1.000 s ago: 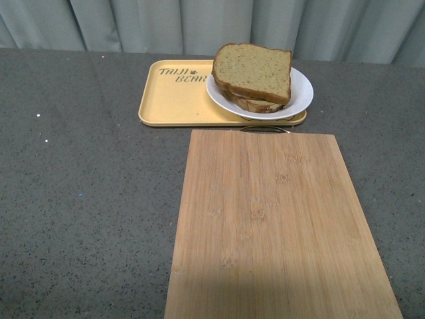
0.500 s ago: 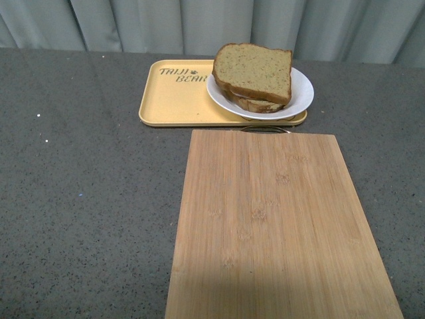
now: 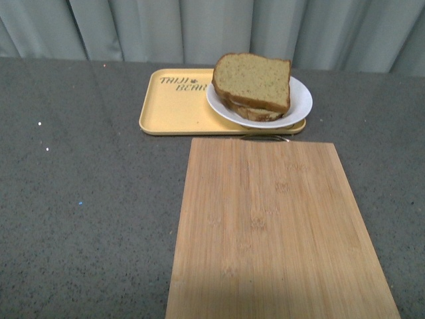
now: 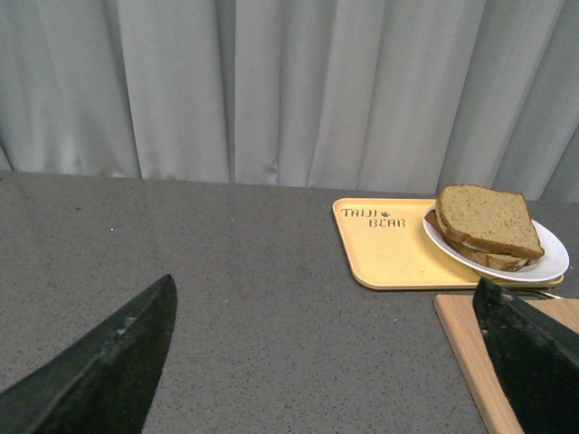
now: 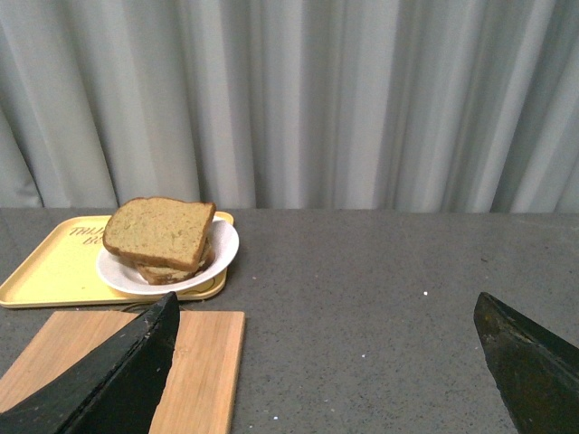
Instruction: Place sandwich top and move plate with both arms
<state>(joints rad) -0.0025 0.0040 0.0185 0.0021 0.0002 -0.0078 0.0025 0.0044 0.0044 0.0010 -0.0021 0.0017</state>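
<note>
A: 2 arms, neither shows in the front view. Status on each tool?
B: Left tool (image 4: 326,362): fingers (image 4: 109,362) spread wide, nothing between them, hanging above the counter (image 4: 226,271). Right tool (image 5: 326,362): same, fingers (image 5: 118,371) spread wide, holding nothing.
A: Sandwich top?
B: Sandwich top (image 3: 252,81) sits as the uppermost slice of the stack, a bit skewed, more bread visible beneath it. Stack is on the plate (image 3: 300,100).
A: And the plate?
B: Plate rests on the right end of the yellow tray (image 3: 169,109), its right rim overhanging the tray edge. Tray is at the far side of the counter, just ahead of the grey curtain (image 3: 199,30).
A: Anything else on the counter?
B: 1 wooden cutting board (image 3: 272,226), lying flat on the near side of the tray, far edge just beside the tray's near edge. A small metal loop (image 3: 264,138) shows at that far edge. Both tools are well apart from plate and board.
</note>
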